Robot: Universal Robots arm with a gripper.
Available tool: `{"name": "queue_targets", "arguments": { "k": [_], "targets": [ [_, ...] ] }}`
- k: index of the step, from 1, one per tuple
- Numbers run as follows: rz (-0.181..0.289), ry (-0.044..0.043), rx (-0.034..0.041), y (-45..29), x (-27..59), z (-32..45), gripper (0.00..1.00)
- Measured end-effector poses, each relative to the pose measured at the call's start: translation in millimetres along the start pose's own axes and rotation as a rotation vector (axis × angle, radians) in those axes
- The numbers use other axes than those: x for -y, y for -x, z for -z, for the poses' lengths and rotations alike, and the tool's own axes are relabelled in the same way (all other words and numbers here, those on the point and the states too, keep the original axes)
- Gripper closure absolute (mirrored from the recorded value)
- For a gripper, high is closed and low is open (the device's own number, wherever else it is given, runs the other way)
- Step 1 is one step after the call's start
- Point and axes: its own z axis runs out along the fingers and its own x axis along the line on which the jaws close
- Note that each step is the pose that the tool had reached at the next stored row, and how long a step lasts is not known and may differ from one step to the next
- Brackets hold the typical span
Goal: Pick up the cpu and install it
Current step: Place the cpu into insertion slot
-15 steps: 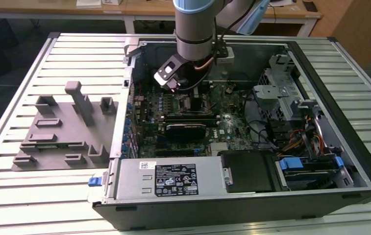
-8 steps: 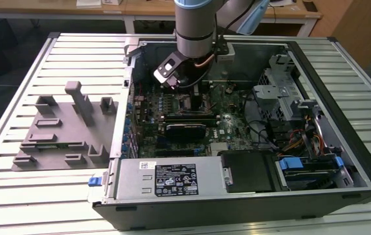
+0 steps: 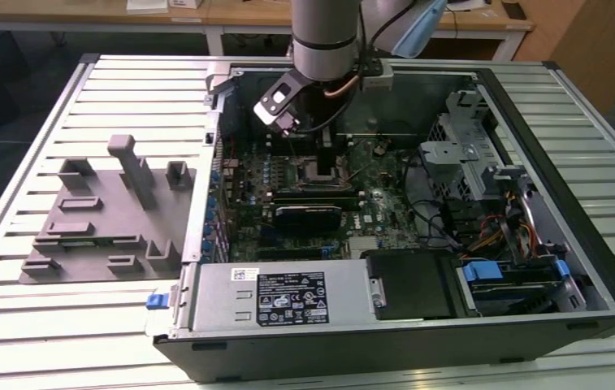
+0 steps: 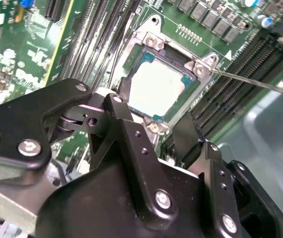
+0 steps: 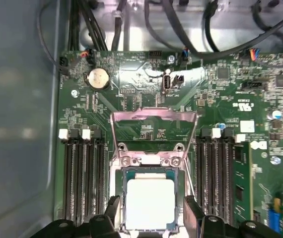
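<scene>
The cpu (image 5: 149, 202) (image 4: 156, 85), a flat square chip with a pale silver top, lies flat inside the black socket frame (image 4: 193, 91) on the green motherboard (image 5: 131, 94). The socket's metal bracket (image 5: 154, 118) is swung up and open, and its thin lever (image 4: 253, 83) sticks out to one side. My gripper (image 5: 151, 210) (image 4: 154, 119) hovers just over the chip and is open. One black finger (image 4: 117, 106) stands on each side of the cpu with a gap to its edges. In the exterior view the gripper (image 3: 329, 158) reaches down into the computer case above the socket (image 3: 322, 176).
Memory slots (image 5: 84, 173) flank the socket on both sides. A labelled silver power supply box (image 3: 275, 296) fills the case's near edge, and a drive cage (image 3: 469, 154) with cables stands at the exterior view's right. A grey fixture plate (image 3: 101, 219) lies on the slatted table at the left.
</scene>
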Motion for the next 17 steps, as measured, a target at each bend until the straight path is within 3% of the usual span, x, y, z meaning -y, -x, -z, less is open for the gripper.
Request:
{"name": "queue_targets", "arguments": {
  "k": [11, 17],
  "targets": [
    [-0.001, 0.0009, 0.0001, -0.2, -2.3, 30.8, 0.39],
    [-0.002, 0.0012, 0.0, -0.2, -2.5, 33.9, 0.39]
  ]
}}
